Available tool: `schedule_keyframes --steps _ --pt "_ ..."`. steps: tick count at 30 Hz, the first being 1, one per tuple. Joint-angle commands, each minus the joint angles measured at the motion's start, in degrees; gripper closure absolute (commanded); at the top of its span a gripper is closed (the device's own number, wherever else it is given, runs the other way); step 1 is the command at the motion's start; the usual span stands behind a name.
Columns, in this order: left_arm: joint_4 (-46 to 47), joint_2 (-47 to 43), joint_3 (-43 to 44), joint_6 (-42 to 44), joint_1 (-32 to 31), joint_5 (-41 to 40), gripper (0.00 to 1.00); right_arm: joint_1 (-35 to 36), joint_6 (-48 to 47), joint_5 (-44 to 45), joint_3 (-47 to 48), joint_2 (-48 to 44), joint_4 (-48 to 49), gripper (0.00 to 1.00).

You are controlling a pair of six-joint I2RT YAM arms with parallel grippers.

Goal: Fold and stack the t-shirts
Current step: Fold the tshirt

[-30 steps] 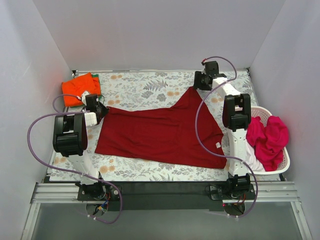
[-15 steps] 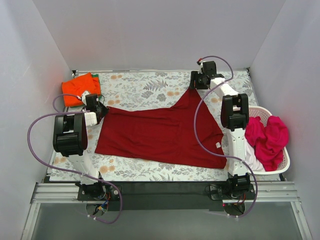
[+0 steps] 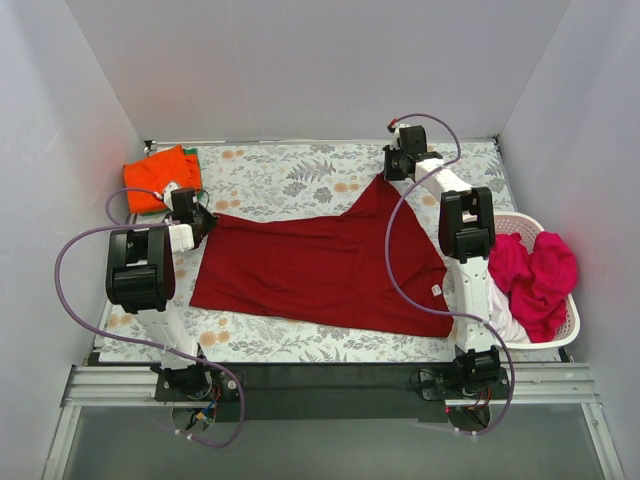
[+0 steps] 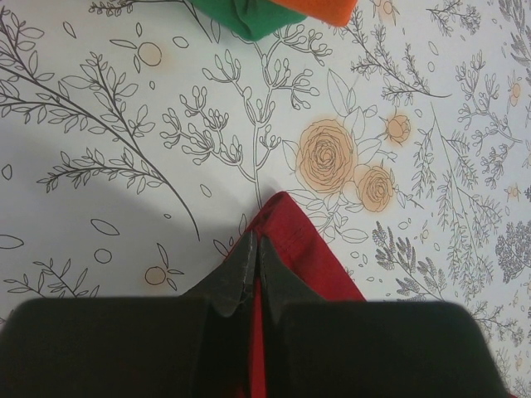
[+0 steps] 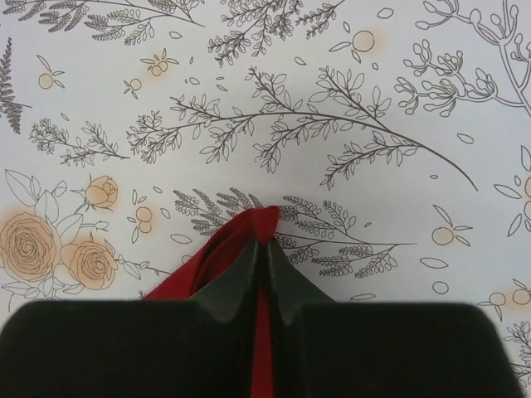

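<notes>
**Top view.** Crimson shirt (image 3: 320, 270): spread flat mid-table, long axis left to right, one peak pointing toward the far right corner. Left gripper (image 3: 204, 218) is at its left corner and right gripper (image 3: 390, 172) at the peak; the jaws are too small to read here. Orange shirt (image 3: 158, 178): folded, far left, over a mostly hidden green shirt (image 3: 191, 153). Pink shirt (image 3: 535, 275): heaped in the basket (image 3: 570, 325) at right.

**Left wrist.** Left gripper (image 4: 253, 242): clenched on a crimson shirt (image 4: 309, 259) corner that points away from the camera. The green shirt (image 4: 249, 16) and orange shirt (image 4: 325, 8) are cut off by the top edge.

**Right wrist.** Right gripper (image 5: 267, 245): clenched on the crimson shirt (image 5: 207, 259) tip. The rest is hidden behind the fingers.
</notes>
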Motion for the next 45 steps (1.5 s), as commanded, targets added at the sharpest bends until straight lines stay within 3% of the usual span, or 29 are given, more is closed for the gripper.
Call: schedule_keyframes --steps 1,6,13,21,35,45 --pt "-0.78 -0.57 1.67 0.69 0.32 -0.18 1.00 0.58 -0.13 1.12 -2.49 -1.58 -4.20 0.99" --pt "-1.13 -1.19 1.67 0.69 0.32 0.34 1.00 0.67 0.57 0.95 -7.14 -7.64 -2.10 0.99" --pt "-2.36 -5.23 0.79 1.65 0.23 1.22 1.00 0.84 1.19 1.65 -24.53 -26.34 6.34 0.99" --pt "-3.33 -8.83 -0.09 2.18 0.32 2.80 1.00 1.02 2.24 1.39 -43.16 -41.57 12.67 0.99" --pt "-5.87 -18.94 -4.22 3.24 0.50 0.34 1.00 2.86 3.30 3.76 -61.10 -61.78 12.42 0.99" --pt "-6.67 -24.39 -8.70 2.88 0.50 -0.62 1.00 2.95 3.03 10.00 -67.18 -77.08 6.18 0.99"
